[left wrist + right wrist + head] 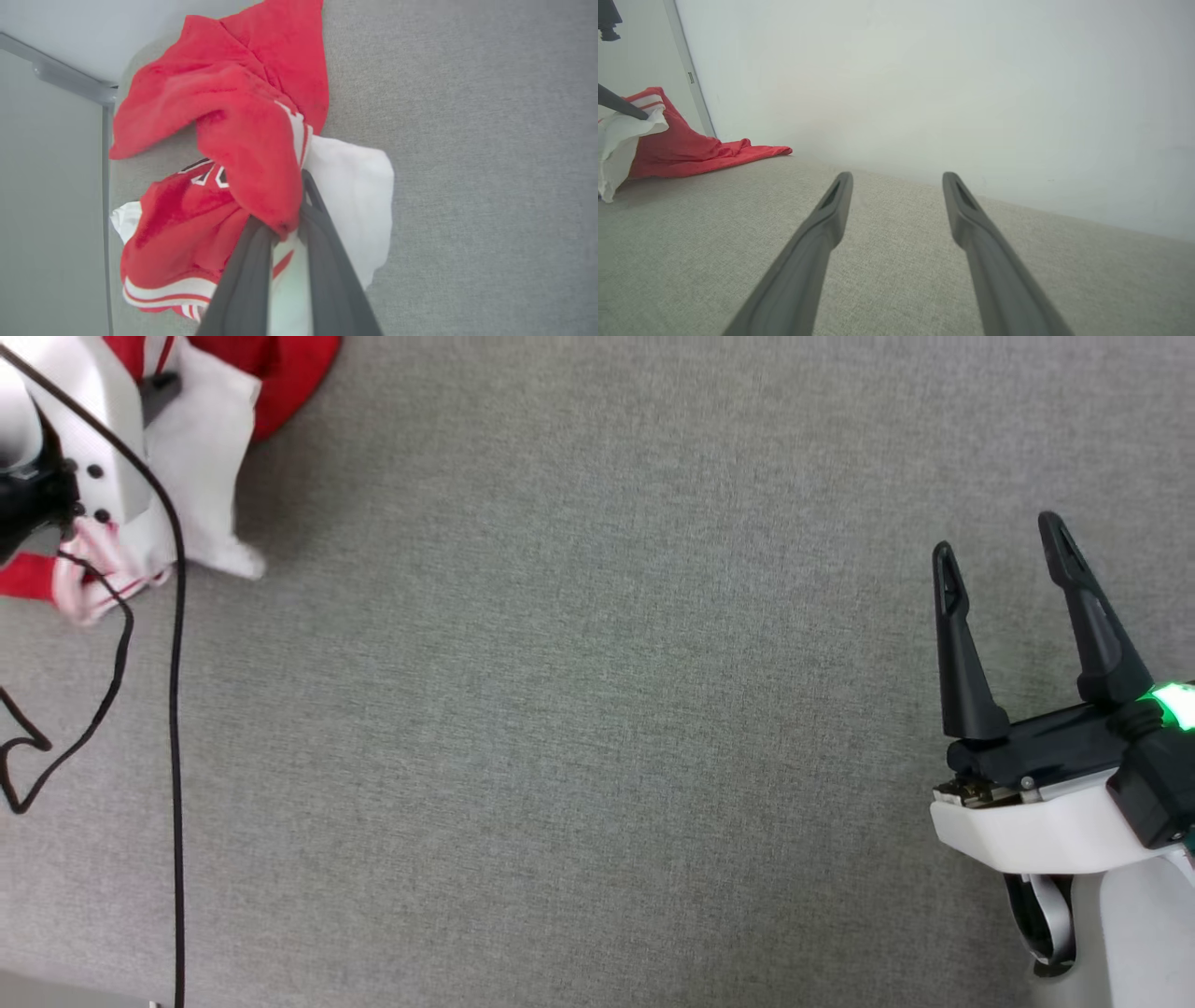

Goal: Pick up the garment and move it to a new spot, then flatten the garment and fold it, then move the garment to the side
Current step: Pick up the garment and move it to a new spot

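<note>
Pinching a bunched fold of the shirt at the far-left corner of the grey surface, left gripper grips little cloth; lifting could slip it loose. Right gripper stands wide, well apart.

Bright, even, diffuse light fell on the grey fabric surface; the garment cast only a soft shadow. The fingers of the left gripper looked blurred, perhaps too close to focus. A green light glared white.
</note>
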{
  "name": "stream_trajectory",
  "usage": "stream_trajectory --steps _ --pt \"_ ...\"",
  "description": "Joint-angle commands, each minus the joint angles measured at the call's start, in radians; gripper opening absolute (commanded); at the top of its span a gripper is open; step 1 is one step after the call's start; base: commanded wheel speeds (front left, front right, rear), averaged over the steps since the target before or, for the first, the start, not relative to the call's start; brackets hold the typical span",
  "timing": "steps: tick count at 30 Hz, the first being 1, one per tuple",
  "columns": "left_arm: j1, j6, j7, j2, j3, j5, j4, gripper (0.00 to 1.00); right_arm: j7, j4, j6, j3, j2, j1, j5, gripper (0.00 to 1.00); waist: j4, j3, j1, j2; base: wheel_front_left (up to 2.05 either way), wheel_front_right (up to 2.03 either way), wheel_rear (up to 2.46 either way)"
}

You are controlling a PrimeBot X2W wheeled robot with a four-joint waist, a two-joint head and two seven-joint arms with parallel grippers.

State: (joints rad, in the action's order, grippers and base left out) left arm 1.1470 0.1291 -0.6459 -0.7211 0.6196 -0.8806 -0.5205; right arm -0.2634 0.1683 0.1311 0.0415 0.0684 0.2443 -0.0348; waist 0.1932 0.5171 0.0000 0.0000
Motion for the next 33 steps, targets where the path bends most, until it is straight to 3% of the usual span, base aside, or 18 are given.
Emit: stream_trajectory --steps 1,7,12,13,23,32,33 --pt "0.019 0.0 0.016 -0.009 0.029 -0.008 0.042 0.0 -0.002 -0.002 -0.001 -0.004 -0.006 -0.013 0.009 1.0 0.003 -0.037 0.0 0.0 0.0 0.0 0.0" --pt "0.049 0.0 0.053 -0.01 0.144 -0.008 0.182 0.0 -0.002 -0.011 -0.001 -0.014 -0.015 -0.023 0.023 1.0 -0.016 -0.094 0.0 0.0 0.0 0.0 0.0" --pt "0.069 0.0 0.082 0.025 0.249 -0.009 0.278 0.0 -0.002 -0.015 -0.001 -0.02 -0.018 -0.03 0.033 1.0 -0.06 -0.13 0.0 0.0 0.0 0.0 0.0" --pt "0.08 0.0 0.097 0.056 0.316 -0.008 0.321 0.0 -0.002 -0.015 -0.001 -0.023 -0.019 -0.031 0.054 1.0 -0.098 -0.142 0.0 0.0 0.0 0.0 0.0" --pt "0.169 0.0 0.157 0.199 0.569 0.011 0.393 0.0 -0.002 -0.01 -0.001 -0.045 -0.02 -0.032 0.107 1.0 -0.237 -0.147 0.0 0.0 0.0 0.0 0.0" --pt "0.224 0.0 0.194 0.331 0.657 0.033 0.412 0.0 -0.002 0.001 -0.001 -0.079 -0.019 -0.028 0.141 1.0 -0.327 -0.119 0.0 0.0 0.0 0.0 0.0" --pt "0.197 0.0 0.182 0.371 0.661 0.047 0.427 0.0 -0.002 0.002 -0.001 -0.088 -0.019 -0.03 0.145 1.0 -0.34 -0.111 0.0 0.0 0.0 0.0 0.0"
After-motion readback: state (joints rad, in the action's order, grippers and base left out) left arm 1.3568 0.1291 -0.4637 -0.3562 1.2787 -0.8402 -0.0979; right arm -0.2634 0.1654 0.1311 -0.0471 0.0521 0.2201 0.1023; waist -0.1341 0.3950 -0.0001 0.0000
